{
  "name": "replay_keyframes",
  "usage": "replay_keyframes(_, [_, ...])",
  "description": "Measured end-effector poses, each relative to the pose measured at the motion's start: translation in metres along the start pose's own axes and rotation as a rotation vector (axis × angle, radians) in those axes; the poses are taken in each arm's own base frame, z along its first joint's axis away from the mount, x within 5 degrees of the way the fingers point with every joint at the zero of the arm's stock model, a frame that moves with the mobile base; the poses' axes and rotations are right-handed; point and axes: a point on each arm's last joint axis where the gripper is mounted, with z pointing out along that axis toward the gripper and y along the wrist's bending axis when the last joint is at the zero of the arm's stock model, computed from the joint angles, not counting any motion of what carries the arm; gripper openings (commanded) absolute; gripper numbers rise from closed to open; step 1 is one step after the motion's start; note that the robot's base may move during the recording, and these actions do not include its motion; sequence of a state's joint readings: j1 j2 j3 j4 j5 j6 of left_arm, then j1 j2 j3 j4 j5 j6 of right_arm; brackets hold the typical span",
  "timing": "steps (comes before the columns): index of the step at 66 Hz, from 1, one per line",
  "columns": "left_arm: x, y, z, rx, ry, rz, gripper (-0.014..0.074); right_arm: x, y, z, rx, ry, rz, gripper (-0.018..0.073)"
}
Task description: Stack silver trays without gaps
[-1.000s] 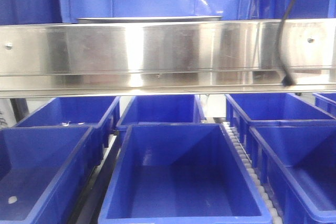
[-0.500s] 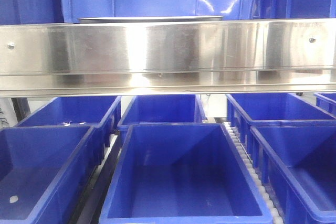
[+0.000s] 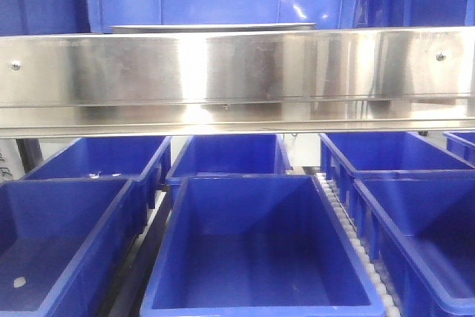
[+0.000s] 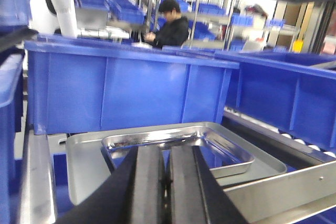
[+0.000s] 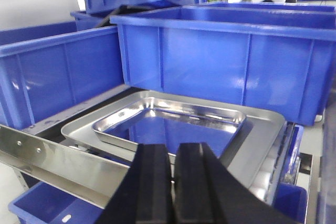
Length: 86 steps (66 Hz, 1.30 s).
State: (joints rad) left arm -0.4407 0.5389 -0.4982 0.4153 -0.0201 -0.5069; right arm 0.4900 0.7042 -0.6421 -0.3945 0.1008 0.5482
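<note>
Two silver trays lie on the shelf, a smaller shiny tray (image 4: 231, 156) resting inside a wider matte tray (image 4: 84, 161). From the right wrist the shiny tray (image 5: 173, 124) sits toward the left of the wide tray (image 5: 260, 135). The front view shows only a thin tray edge (image 3: 211, 28) above the rail. My left gripper (image 4: 167, 149) is shut, hovering just short of the trays' near side with nothing between its pads. My right gripper (image 5: 173, 148) is likewise shut and empty, in front of the trays' near edge. Neither gripper shows in the front view.
A long steel shelf rail (image 3: 237, 72) with screws runs in front of the trays, also the rail (image 5: 58, 166). Blue bins (image 4: 126, 87) stand close behind and beside the trays. More blue bins (image 3: 252, 250) fill the level below.
A black cable that hung over the rail's right end earlier has left the front view. The rail, tray edge and bins have not moved.
</note>
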Motion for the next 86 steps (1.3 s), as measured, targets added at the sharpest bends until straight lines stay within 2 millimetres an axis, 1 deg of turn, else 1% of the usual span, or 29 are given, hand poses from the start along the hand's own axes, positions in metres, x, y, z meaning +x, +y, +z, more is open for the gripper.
replay_keyframes(7, [0.004, 0.000, -0.014, 0.003, -0.033, 0.002, 0.0004, -0.002, -0.001, -0.009, 0.003, -0.019, -0.001, -0.0018])
replay_keyframes(11, [0.002, 0.000, -0.020, 0.002, -0.055, 0.004, 0.0004, -0.003, -0.001, -0.011, 0.002, -0.027, -0.003, -0.0018])
replay_keyframes(23, [-0.001, 0.000, -0.029, 0.004, -0.091, 0.004, 0.0004, -0.003, -0.001, -0.012, 0.002, -0.031, -0.003, -0.0018])
replay_keyframes(71, [0.000, 0.000, -0.029, -0.001, -0.082, 0.006, 0.0004, -0.003, -0.001, -0.013, 0.000, -0.029, 0.012, -0.0018])
replay_keyframes(76, [0.000, 0.000, -0.029, -0.001, -0.082, 0.006, 0.0004, 0.000, -0.004, -0.015, 0.019, -0.041, 0.029, -0.0018])
replay_keyframes(80, [0.000, 0.000, -0.029, -0.001, -0.082, 0.006, 0.0004, 0.004, -0.009, -0.018, 0.047, -0.057, -0.010, -0.0018])
replay_keyframes(86, [0.000, 0.000, -0.029, -0.001, -0.082, 0.006, 0.0004, 0.014, -0.023, -0.024, 0.133, -0.111, -0.143, -0.0018])
